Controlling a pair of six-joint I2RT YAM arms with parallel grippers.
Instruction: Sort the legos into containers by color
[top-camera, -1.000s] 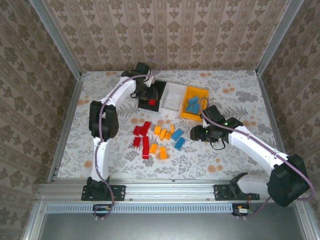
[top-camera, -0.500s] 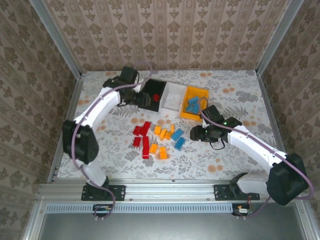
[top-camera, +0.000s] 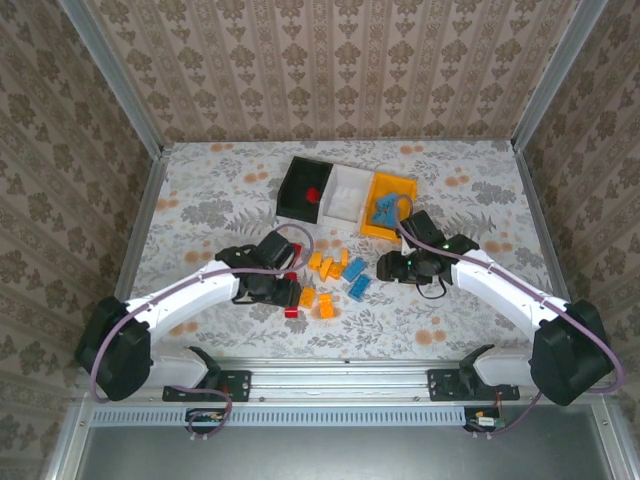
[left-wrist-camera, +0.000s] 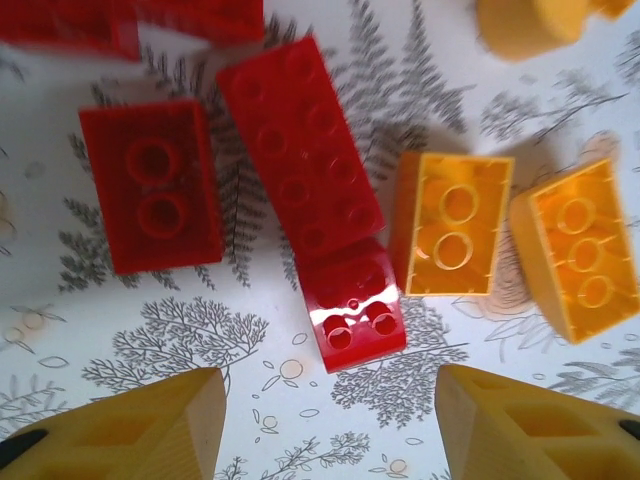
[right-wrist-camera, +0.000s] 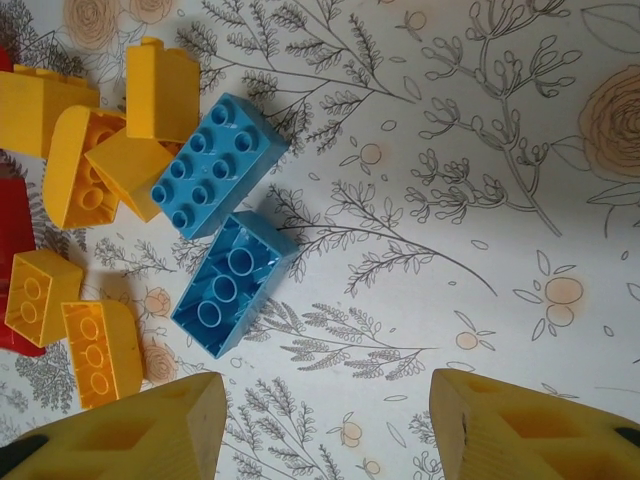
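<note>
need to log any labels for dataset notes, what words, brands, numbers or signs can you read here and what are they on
No readable words, numbers or signs in these pictures.
red legos and blue legos: the studs show no legible lettering; any moulded brand is too small or blurred to read.
black bin, white bin, orange-yellow bin: plain walls, no label seen.

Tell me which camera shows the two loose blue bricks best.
Right wrist: the two blue bricks lie close up, one studs-up, the other hollow side up. The top external view gives them as small blue specks.
</note>
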